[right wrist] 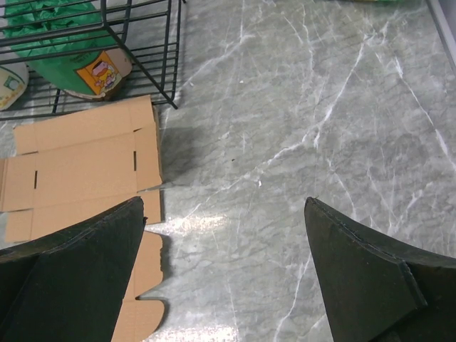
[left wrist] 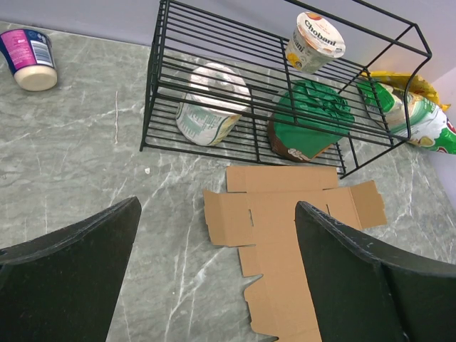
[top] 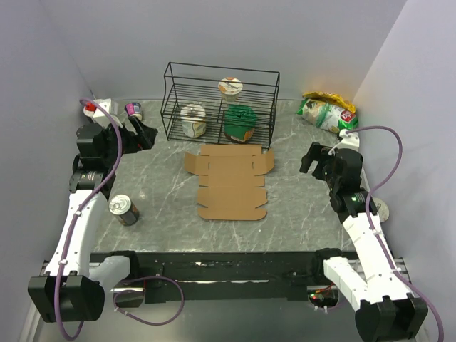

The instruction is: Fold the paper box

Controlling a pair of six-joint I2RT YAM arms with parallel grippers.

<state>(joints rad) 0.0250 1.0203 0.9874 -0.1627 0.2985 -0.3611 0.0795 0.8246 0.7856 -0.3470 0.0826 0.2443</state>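
The left gripper (top: 142, 134) hangs with its two dark fingers (left wrist: 71, 263) spread wide and nothing between them. It sits off the left end of a black wire rack (top: 165, 92). The right gripper (top: 313, 158) is likewise spread and empty, off the rack's right end and a little nearer the arm bases. Neither gripper touches anything.

Between the two grippers, just in front of the rack, the paper box (top: 231, 182) lies as a flat brown cardboard sheet on the grey marbled table (top: 299, 214). Its far edge rests close to the rack's front feet. Side flaps stick out left and right near that edge, and the sheet's cut slots show in both wrist views. The side flaps tilt up a little; the rest appears to lie flat against the table.

A yogurt cup (top: 231, 86) stands on top of the rack. A white tub (top: 193, 120) and a green-topped container (top: 239, 122) sit inside it. A tin can (top: 123, 209) lies well in front of the rack's left end, and a snack bag (top: 326, 112) lies beyond its right end.

Judged from this, folding has not begun. No wall is raised and no flap is tucked, so the whole task remains.
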